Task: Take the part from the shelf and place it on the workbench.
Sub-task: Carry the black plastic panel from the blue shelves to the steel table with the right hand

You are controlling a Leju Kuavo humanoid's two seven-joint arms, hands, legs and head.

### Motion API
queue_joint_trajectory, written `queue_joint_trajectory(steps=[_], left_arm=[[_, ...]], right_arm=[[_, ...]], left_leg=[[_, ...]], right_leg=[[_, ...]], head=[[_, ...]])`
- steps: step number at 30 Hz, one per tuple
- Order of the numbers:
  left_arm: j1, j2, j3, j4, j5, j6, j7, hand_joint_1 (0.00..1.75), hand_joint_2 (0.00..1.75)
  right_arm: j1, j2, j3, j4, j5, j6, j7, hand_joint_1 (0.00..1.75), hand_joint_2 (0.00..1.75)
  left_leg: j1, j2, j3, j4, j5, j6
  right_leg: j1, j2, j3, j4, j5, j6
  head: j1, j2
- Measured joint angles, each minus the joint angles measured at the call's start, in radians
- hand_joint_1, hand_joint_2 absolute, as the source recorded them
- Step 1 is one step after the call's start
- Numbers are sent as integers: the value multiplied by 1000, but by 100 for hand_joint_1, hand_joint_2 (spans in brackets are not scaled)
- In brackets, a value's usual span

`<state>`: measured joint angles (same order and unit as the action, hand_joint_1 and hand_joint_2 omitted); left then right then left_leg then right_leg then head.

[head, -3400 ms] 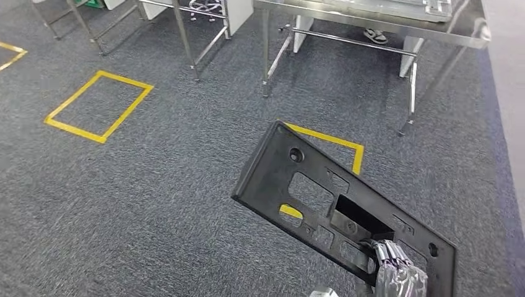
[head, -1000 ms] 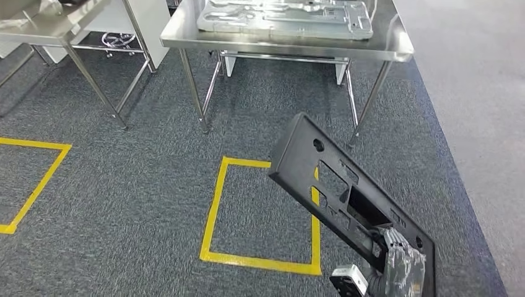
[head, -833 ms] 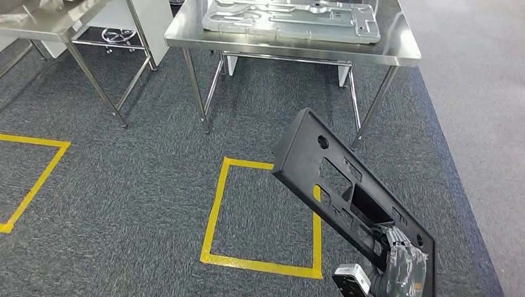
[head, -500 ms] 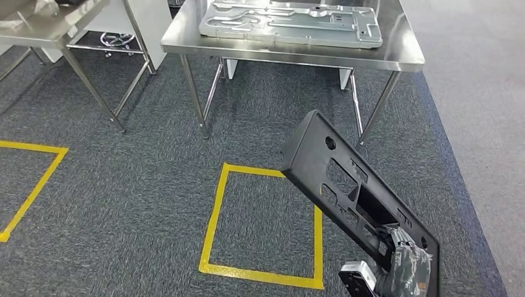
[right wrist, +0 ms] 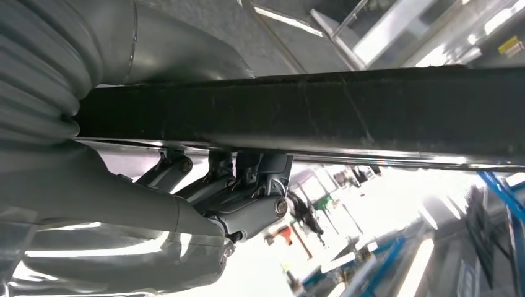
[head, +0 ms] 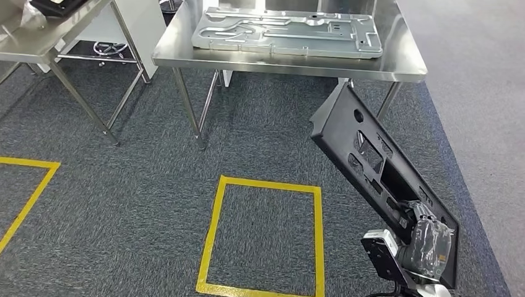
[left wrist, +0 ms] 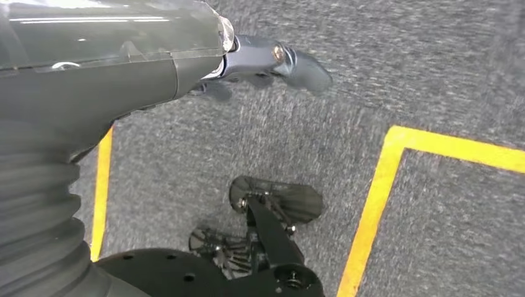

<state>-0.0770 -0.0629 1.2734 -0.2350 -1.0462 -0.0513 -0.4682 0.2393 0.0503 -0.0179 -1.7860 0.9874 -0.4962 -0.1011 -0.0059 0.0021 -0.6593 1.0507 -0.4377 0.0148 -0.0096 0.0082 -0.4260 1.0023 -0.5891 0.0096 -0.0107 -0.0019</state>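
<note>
Closer now: workbench (head: 408, 65) near; right hand (head: 428, 241) still grips black part (head: 371, 167); left hand (left wrist: 272, 59) holds nothing; placing left.

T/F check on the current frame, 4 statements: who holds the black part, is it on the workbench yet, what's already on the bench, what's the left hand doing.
1. The right hand grips the black part at its lower end. True.
2. The black part already lies flat on the workbench. False: it is held tilted in the air, in front of the bench, above the carpet.
3. A silver metal panel lies on the workbench. True.
4. The left hand holds a second part. False: it holds nothing and hangs over the carpet near a yellow floor line.
</note>
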Motion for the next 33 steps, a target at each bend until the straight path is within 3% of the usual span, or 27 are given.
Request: queue_joint_trajectory(steps=[2,4,5,7,8,9,10,11,13,14,15,17,19,20,22,24,25,26,28,29,30,33], left_arm=[[-1,-1,0,0,-1,1,2,0,175],[-3,-2,0,0,-2,2,2,0,175],[-3,-2,0,0,-3,2,2,0,175],[-3,-1,0,0,-4,3,2,0,175],[-1,-1,0,0,-4,3,2,0,175],[1,-1,0,0,-4,3,2,0,175],[2,-1,0,0,-4,4,3,0,175],[4,-1,0,0,-4,4,3,0,175],[4,-1,0,1,-5,3,3,0,175],[3,-1,0,1,-6,3,4,0,175],[0,-1,0,1,-7,3,4,0,175],[-10,0,0,1,-8,4,4,0,175],[-19,1,0,1,-9,4,5,0,175],[-19,1,0,1,-10,5,6,0,175],[-14,1,0,1,-10,9,8,0,175],[-8,1,0,1,-11,17,10,0,175],[-6,1,0,1,-11,22,10,0,175],[-4,1,0,1,-12,25,11,0,175],[2,1,0,1,-12,28,12,0,175],[4,1,0,1,-12,29,13,0,175],[5,1,0,1,-12,30,13,0,175],[-6,0,0,1,-11,32,13,0,175]], right_arm=[[-13,0,0,5,-17,19,2,175,175],[-25,-1,1,13,-42,30,-2,175,175],[-28,-2,1,19,-55,34,-5,175,175],[-30,-4,1,31,-77,41,-9,175,175],[-30,-4,1,36,-91,45,-11,175,175],[-30,-4,0,41,-105,48,-14,175,175],[-30,-4,0,47,-119,50,-16,175,175],[-30,-5,-2,52,-131,52,-18,175,175],[-31,-6,-9,64,-148,55,-20,175,175],[-32,-6,-13,69,-154,56,-21,175,175],[-36,-5,-15,72,-157,58,-23,175,175],[-46,-5,-16,73,-161,59,-25,175,175],[-51,-5,-17,74,-162,59,-27,175,175],[-51,-5,-17,76,-162,58,-28,175,175],[-50,-3,-17,81,-162,58,-29,175,175],[-50,-1,-17,87,-161,58,-31,175,175],[-49,0,-17,90,-160,57,-32,175,175],[-49,1,-17,92,-159,57,-33,175,175],[-48,3,-17,98,-157,57,-36,175,175],[-48,4,-17,101,-156,57,-37,175,175],[-48,5,-17,102,-156,57,-38,175,175],[-53,6,-18,101,-154,56,-40,175,175]], left_leg=[[5,-4,38,-21,-10,15],[9,-7,86,-41,-23,27],[9,-8,108,-50,-34,30],[9,-14,154,-66,-61,31],[9,-17,180,-73,-76,30],[9,-20,207,-78,-93,29],[9,-22,233,-82,-112,27],[9,-23,257,-85,-133,25],[7,-24,300,-89,-175,17],[6,-25,322,-98,-191,10],[5,-25,339,-99,-194,3],[5,-24,321,-29,-153,-11],[7,-20,227,128,-104,-20],[9,-18,172,193,-111,-24],[11,-15,79,248,-199,-31],[12,-13,17,222,-291,-33],[11,-12,-4,186,-293,-31],[11,-11,-19,137,-245,-26],[6,-10,-35,50,-63,-17],[4,-11,-37,29,13,-13],[1,-12,-36,25,51,-10],[4,-13,-20,16,49,4]], right_leg=[[0,-1,-9,52,32,13],[-2,-2,-84,176,65,20],[-3,-3,-136,236,57,21],[-4,-3,-229,294,-25,26],[-5,-3,-262,288,-71,28],[-5,-4,-284,261,-98,29],[-4,-5,-297,214,-84,28],[-4,-6,-304,155,-11,25],[3,-9,-302,66,169,16],[7,-8,-296,50,224,11],[9,-6,-286,48,228,4],[6,1,-252,43,196,-12],[1,1,-205,25,168,-25],[1,0,-181,18,153,-28],[0,3,-135,9,124,-30],[-1,8,-89,6,90,-28],[-1,10,-65,6,71,-26],[-1,10,-44,5,52,-24],[2,13,-11,11,15,-16],[3,15,0,13,-3,-11],[5,18,9,15,-16,-4],[2,15,22,19,-46,14]], head=[[1,0],[3,0],[4,0],[4,0],[4,0],[5,0],[5,0],[5,0],[5,0],[4,0],[4,0],[2,0],[0,0],[-2,0],[-3,0],[-3,0],[-3,0],[-3,0],[-2,0],[-1,0],[-1,0],[0,0]])
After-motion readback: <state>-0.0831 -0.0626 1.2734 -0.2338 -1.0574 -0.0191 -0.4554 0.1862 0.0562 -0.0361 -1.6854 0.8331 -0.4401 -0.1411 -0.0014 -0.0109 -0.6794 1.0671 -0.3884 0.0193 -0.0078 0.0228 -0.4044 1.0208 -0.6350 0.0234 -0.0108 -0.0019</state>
